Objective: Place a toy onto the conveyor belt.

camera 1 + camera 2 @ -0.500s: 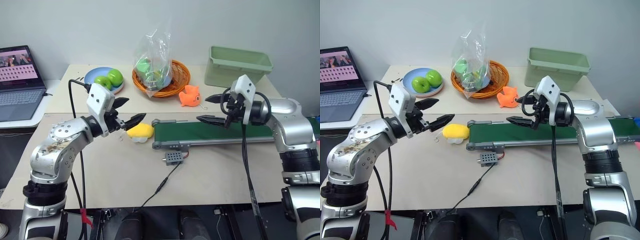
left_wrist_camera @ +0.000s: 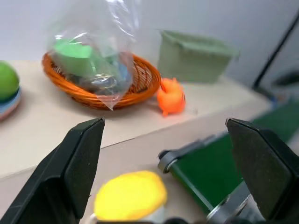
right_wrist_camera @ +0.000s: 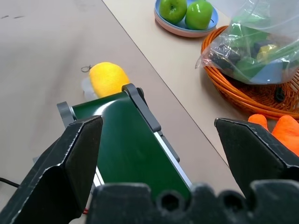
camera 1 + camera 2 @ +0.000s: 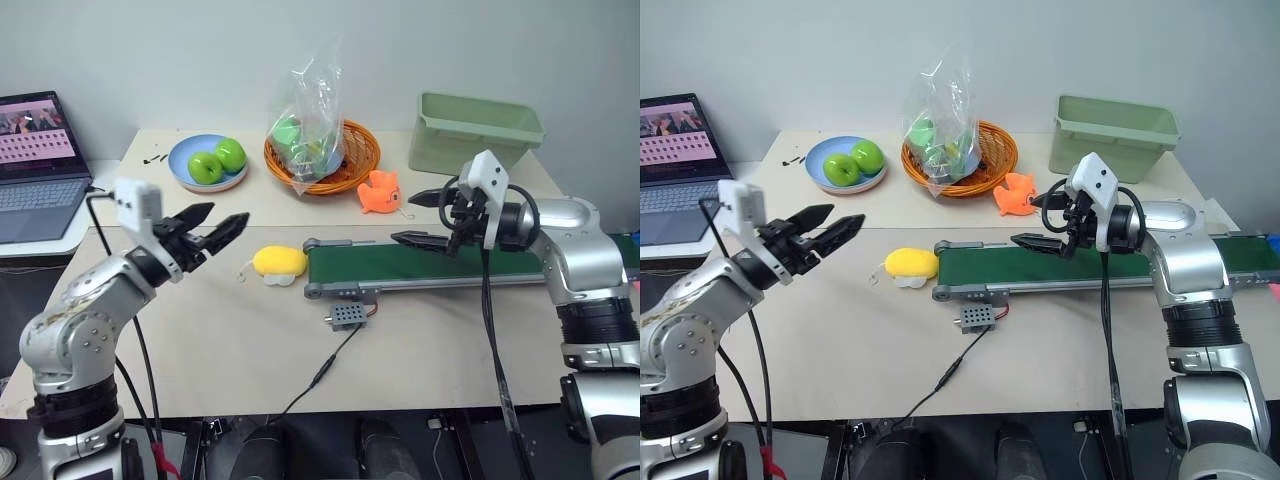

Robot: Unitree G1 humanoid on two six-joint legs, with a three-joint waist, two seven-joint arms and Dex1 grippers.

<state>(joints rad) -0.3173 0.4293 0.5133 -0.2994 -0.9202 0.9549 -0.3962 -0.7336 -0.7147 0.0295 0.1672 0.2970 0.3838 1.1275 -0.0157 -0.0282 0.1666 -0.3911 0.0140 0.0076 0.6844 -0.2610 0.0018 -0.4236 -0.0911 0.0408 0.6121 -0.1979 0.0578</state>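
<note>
Nothing is on the conveyor belt (image 4: 440, 265) yet. Our left gripper (image 4: 205, 230) hangs spread and empty; the toy (image 4: 279, 262) lies just beyond its fingertips, touching the belt's end. Our right gripper (image 4: 430, 218), also spread and empty, hovers over the belt. Grasp and placement remain.

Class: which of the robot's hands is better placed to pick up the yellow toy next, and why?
Probably left. The left hand is open, aimed at the toy beside it on the table; the right hand hovers over the conveyor belt.

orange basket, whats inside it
A clear plastic bag stands in the orange basket, holding green and blue items. The crumpled plastic blurs what they are, and the basket's floor beneath is only partly covered.
</note>
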